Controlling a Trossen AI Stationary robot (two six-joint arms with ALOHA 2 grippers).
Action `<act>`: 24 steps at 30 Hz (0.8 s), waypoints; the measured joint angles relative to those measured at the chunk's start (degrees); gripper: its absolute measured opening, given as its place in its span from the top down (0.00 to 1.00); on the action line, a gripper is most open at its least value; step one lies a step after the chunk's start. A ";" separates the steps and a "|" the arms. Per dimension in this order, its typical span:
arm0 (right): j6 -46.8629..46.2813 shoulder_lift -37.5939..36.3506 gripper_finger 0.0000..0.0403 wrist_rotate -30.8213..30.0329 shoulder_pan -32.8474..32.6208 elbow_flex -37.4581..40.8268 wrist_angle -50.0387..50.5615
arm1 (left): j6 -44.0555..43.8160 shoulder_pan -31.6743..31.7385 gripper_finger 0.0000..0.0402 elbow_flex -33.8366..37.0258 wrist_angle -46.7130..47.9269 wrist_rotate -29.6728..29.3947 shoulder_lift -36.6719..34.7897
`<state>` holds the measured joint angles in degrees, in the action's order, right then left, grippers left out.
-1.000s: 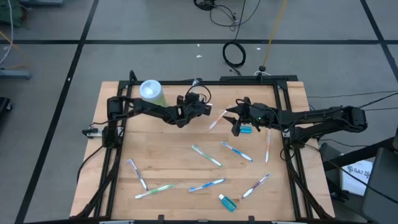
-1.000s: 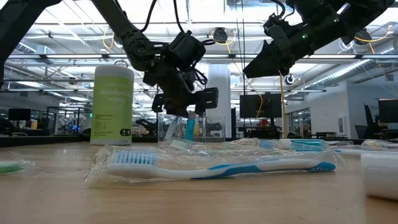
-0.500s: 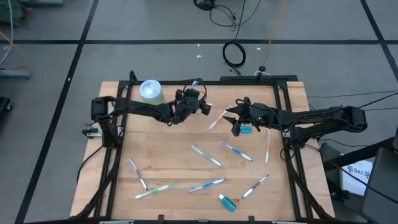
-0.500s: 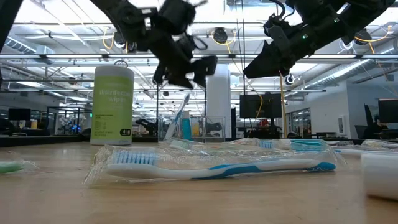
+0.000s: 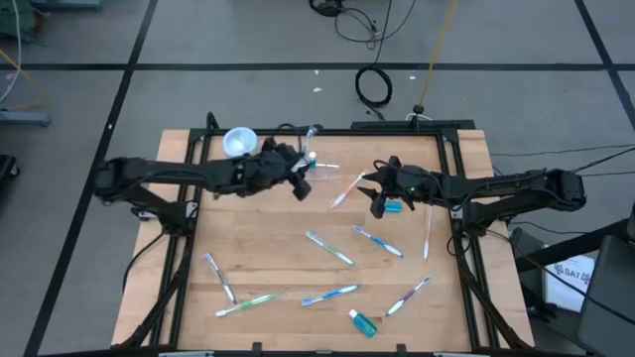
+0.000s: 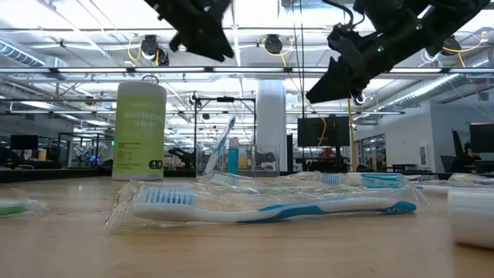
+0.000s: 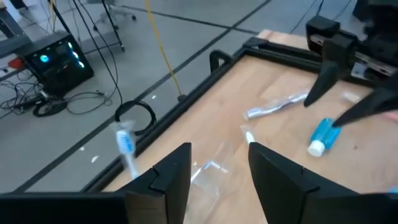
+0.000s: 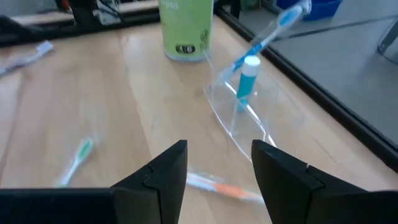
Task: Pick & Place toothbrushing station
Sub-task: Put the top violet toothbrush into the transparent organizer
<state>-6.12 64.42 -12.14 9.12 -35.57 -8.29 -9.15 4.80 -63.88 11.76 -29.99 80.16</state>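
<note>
The clear cup (image 5: 311,162) stands at the table's far middle, with a blue toothbrush (image 8: 267,34) and a blue white-capped tube (image 8: 249,78) upright in it; it also shows in the low view (image 6: 255,158). My left gripper (image 5: 300,185) is open and empty, high up just left of the cup. My right gripper (image 5: 375,198) is open and empty, hovering over a second blue tube (image 5: 392,206) that lies flat. A pinkish-white wrapped toothbrush (image 5: 346,189) lies between the grippers. Several toothbrushes (image 5: 328,248) and a third tube (image 5: 362,322) lie on the near half.
The green canister with a pale blue lid (image 5: 240,144) stands left of the cup, under my left arm. A black frame (image 5: 397,129) rims the table. A wrapped blue toothbrush (image 6: 270,207) lies close to the low camera. Bare wood lies at the left middle.
My left gripper has risen from the cup and drawn back toward the table's left edge, its arm pulling back with it. The blue tube that was at its fingers now stands in the cup beside the toothbrush. My right gripper has kept still.
</note>
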 joint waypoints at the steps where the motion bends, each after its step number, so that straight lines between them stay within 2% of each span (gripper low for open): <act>1: 0.28 0.00 0.58 -0.09 0.18 0.00 1.06 | 0.02 -0.35 0.60 -0.02 1.60 0.37 -1.15; 6: 1.22 0.22 0.58 -0.61 1.68 0.92 3.18 | -2.91 -2.65 0.61 -0.07 13.37 3.08 -4.95; 11: 3.45 0.20 0.58 -7.70 4.34 5.41 1.14 | -4.74 -4.72 0.61 -0.02 21.48 3.05 -5.07; 14: 5.21 0.22 0.58 -10.41 6.53 8.17 1.09 | -4.71 -4.94 0.61 -0.02 21.35 3.01 -5.07; 20: 4.42 0.20 0.58 -10.32 11.92 13.49 -8.06 | -4.22 -4.87 0.61 -0.02 20.82 0.41 -5.07; 24: 2.28 0.20 0.58 -9.99 15.55 16.69 -10.25 | -4.48 -4.87 0.61 -0.02 20.82 -0.05 -5.07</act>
<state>-3.84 64.62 -22.13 24.67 -18.88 -18.54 -13.63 -0.08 -63.90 32.58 -30.04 75.09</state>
